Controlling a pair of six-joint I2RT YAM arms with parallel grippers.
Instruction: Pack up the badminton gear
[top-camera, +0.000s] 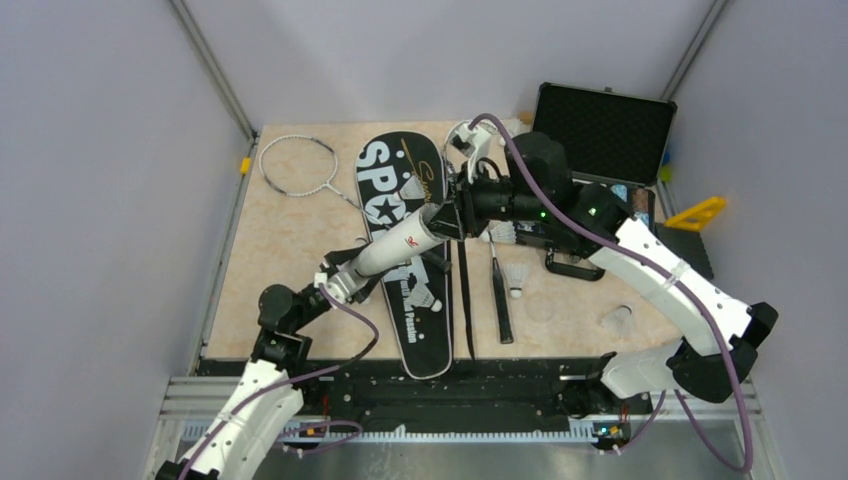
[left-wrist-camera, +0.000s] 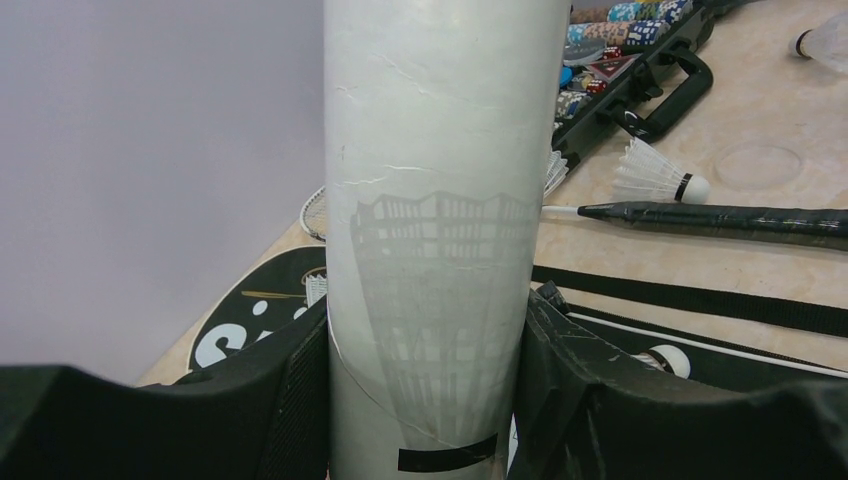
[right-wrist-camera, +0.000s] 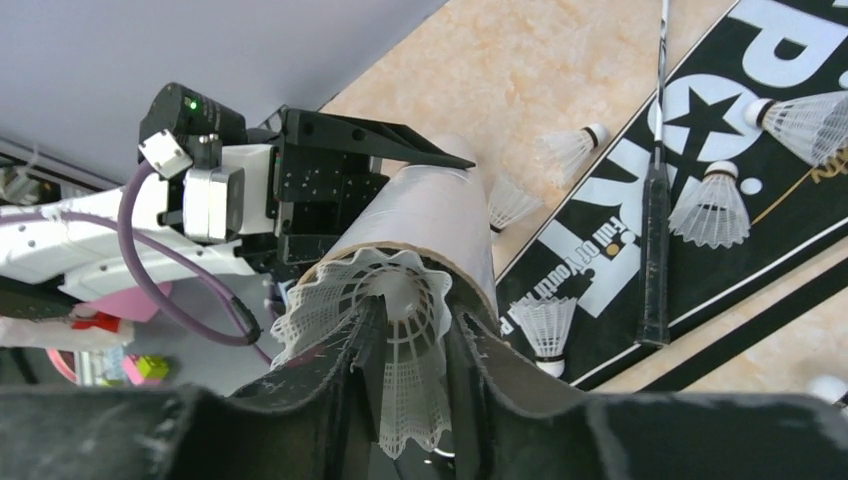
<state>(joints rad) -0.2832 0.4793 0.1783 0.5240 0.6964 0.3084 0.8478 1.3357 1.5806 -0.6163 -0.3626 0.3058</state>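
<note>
My left gripper (top-camera: 345, 280) is shut on the lower end of the white tube (top-camera: 400, 245) and holds it tilted above the black "SPORT" bag (top-camera: 395, 190). In the left wrist view the tube (left-wrist-camera: 440, 200) fills the gap between both fingers. My right gripper (top-camera: 455, 215) is at the tube's open mouth, opening at the mesh skirt of a shuttlecock (right-wrist-camera: 410, 360) that sits in the mouth. One racket (top-camera: 300, 165) lies at the far left. The other racket's black handle (top-camera: 500, 295) lies right of the bag. Loose shuttlecocks lie on the bag (top-camera: 428, 297) and on the table (top-camera: 516, 280).
The open black case of poker chips (top-camera: 600, 135) stands at the back right, under my right arm. A yellow triangle (top-camera: 697, 213) lies beside it. A clear round lid (top-camera: 540, 305) and another shuttlecock (top-camera: 620, 320) lie at the near right. The bag's black strap (top-camera: 465, 300) runs toward the front edge.
</note>
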